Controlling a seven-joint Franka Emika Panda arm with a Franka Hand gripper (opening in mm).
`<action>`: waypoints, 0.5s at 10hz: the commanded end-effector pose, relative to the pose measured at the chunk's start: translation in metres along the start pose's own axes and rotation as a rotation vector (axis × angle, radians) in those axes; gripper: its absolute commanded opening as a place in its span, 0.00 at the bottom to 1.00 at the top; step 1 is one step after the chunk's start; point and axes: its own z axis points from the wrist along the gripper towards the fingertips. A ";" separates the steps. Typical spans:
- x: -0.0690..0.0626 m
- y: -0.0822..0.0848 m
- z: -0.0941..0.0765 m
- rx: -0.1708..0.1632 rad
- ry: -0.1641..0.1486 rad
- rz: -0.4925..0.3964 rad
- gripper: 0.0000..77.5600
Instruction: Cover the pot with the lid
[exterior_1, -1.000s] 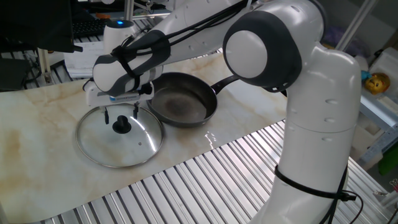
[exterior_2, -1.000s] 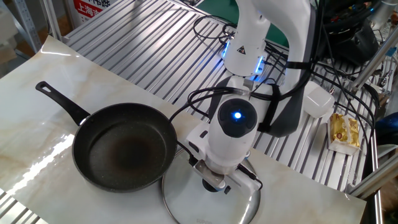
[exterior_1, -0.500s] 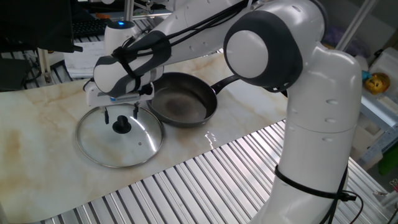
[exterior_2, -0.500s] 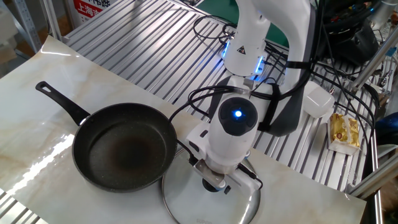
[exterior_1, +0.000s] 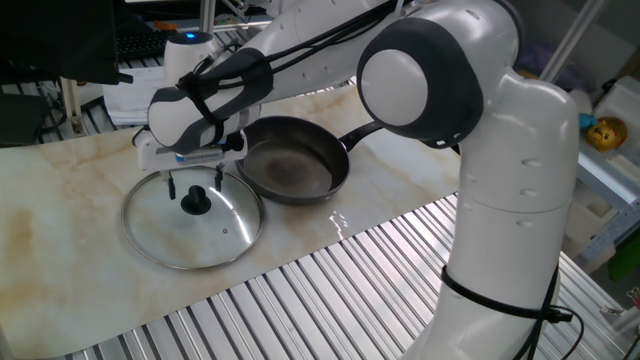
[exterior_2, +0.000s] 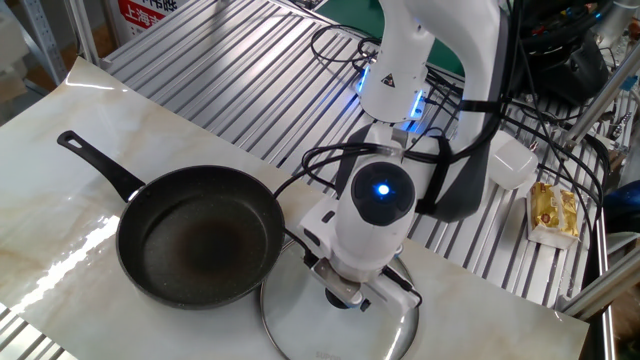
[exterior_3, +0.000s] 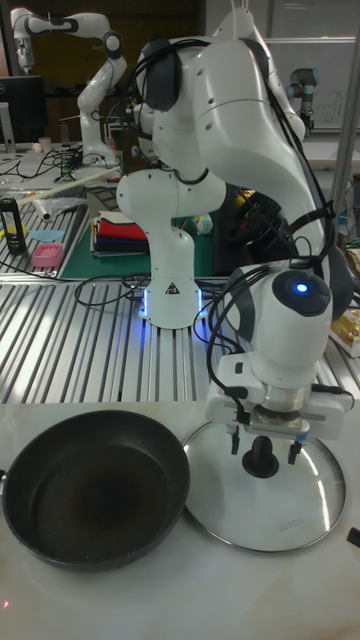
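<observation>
The pot (exterior_1: 290, 168) is a shallow black pan standing upright on the marble board, its long handle (exterior_2: 95, 165) pointing away from the lid. The lid (exterior_1: 228, 236), clear glass with a metal rim, lies flat on the board right beside the pot, rims nearly touching. Its black knob (exterior_3: 262, 461) stands at the centre. My gripper (exterior_3: 263, 447) hangs straight over the knob, open, one finger (exterior_3: 235, 441) on each side of the knob's top without closing on it. In another fixed view my hand (exterior_2: 345, 290) hides part of the knob and part of the lid (exterior_2: 290, 322).
The marble board (exterior_1: 60, 200) lies on a slatted metal table (exterior_2: 230, 70). My arm's base (exterior_2: 395, 70) and cables stand behind the lid. A white box (exterior_2: 510, 160) and a yellow packet (exterior_2: 545, 215) sit at the right.
</observation>
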 end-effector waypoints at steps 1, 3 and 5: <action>-0.003 0.001 0.007 -0.002 -0.016 -0.016 1.00; -0.001 -0.001 0.012 -0.005 -0.011 -0.019 1.00; 0.009 -0.008 0.019 -0.018 -0.005 0.000 1.00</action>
